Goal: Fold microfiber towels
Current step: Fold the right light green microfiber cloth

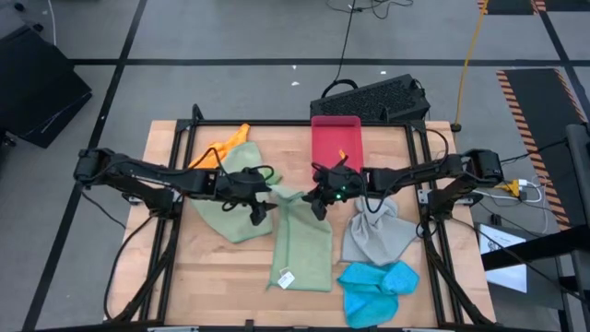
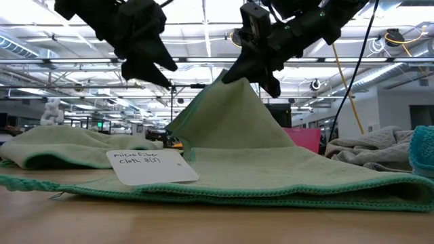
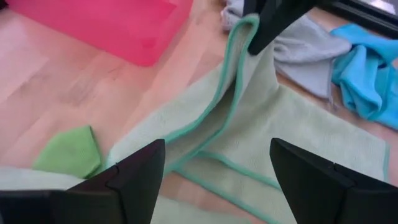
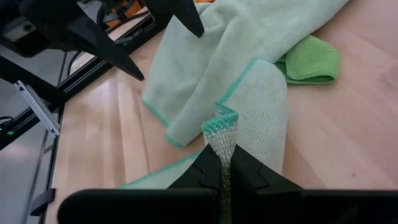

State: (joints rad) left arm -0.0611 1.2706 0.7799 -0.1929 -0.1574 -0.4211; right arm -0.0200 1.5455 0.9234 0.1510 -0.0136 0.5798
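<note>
At frame centre, our right gripper (image 1: pixel 321 198) pinches the pale sage towel (image 1: pixel 304 242) corner in its fingers, lifting it off the counter (image 1: pixel 184 277) for folding. Our left gripper (image 1: pixel 259 210) hovers left, fingers wide.

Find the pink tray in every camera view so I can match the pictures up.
High view: pink tray at the table's far edge, centre.
Low view: a pink sliver behind the lifted sage towel.
Left wrist view: top left corner.
Right wrist view: not in it.
Shared landmark: that sage towel, pinched by the right tool.
</note>
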